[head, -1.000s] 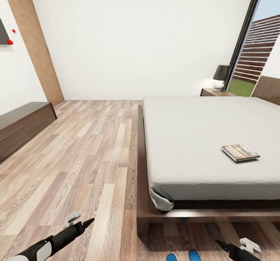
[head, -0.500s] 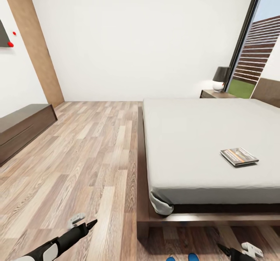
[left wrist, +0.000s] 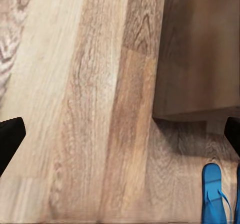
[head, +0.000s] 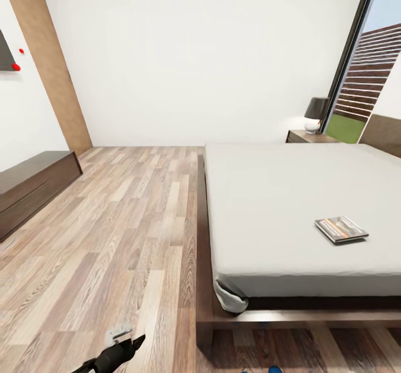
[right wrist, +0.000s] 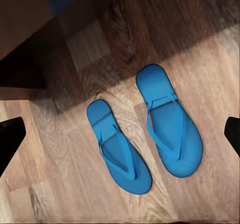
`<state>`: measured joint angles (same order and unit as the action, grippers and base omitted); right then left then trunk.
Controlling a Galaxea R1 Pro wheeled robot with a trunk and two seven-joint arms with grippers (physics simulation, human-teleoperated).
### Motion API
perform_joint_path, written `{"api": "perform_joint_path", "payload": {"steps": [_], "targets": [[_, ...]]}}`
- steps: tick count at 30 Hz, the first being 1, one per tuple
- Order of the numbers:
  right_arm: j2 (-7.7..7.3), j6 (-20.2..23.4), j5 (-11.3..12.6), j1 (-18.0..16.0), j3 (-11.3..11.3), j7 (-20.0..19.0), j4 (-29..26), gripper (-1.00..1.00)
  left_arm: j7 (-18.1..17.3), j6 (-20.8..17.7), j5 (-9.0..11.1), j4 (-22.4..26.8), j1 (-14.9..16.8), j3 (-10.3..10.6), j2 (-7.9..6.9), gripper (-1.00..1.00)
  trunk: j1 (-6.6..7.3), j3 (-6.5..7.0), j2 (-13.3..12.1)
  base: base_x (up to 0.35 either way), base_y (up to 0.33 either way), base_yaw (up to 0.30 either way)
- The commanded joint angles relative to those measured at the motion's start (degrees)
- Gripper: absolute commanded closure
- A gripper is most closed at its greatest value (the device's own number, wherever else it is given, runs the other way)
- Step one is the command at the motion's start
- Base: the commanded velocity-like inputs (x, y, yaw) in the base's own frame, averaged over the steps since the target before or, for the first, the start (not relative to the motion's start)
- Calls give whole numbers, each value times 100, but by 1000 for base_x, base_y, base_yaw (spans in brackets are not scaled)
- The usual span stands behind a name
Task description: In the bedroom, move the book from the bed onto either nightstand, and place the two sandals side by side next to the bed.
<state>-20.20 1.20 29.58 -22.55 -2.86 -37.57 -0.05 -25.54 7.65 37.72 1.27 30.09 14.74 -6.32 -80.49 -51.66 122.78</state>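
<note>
While the book [head: 341, 229] is lying flat on the bed [head: 267, 206], well apart from the nightstand [head: 309, 136] by the window, that half of the task is waiting. Both sandals [right wrist: 145, 141] are sitting side by side on the floor [head: 128, 222] just beside the bed frame, so that half looks done. Both grippers, left [left wrist: 120, 134] and right [right wrist: 120, 134], are hanging with jaws wide apart, holding nothing. White walls are enclosing the room.

The head camera looks down across the bed [head: 289, 206] from its side; both wrist cameras face the floor [left wrist: 75, 108] closely, sharing the sandals [right wrist: 145, 139].
</note>
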Motion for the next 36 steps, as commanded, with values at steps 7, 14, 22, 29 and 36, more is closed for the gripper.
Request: {"api": "perform_joint_path", "payload": {"steps": [7,14,22,29,36], "targets": [[91,12,-5,-3,-21,-16,346,-100,89,122,-77,-7,-407,46,135,-100,155,121,-280,0,0,0],[493,12,-5,-3,-17,148,444,-100,97,135,-94,-4,-533,46,246,-100,309,247,-561,0,0,0],[584,12,-5,-3,-21,224,453,-100,87,133,-99,3,-548,42,254,-100,485,391,-882,0,0,0],[579,15,-5,-3,-19,223,453,-100,85,131,-93,-3,-548,42,255,-100,529,427,-962,0,0,0],[583,17,-5,-3,-20,223,453,-100,85,131,-90,-4,-548,38,254,-100,529,427,-962,0,0,0]]}}
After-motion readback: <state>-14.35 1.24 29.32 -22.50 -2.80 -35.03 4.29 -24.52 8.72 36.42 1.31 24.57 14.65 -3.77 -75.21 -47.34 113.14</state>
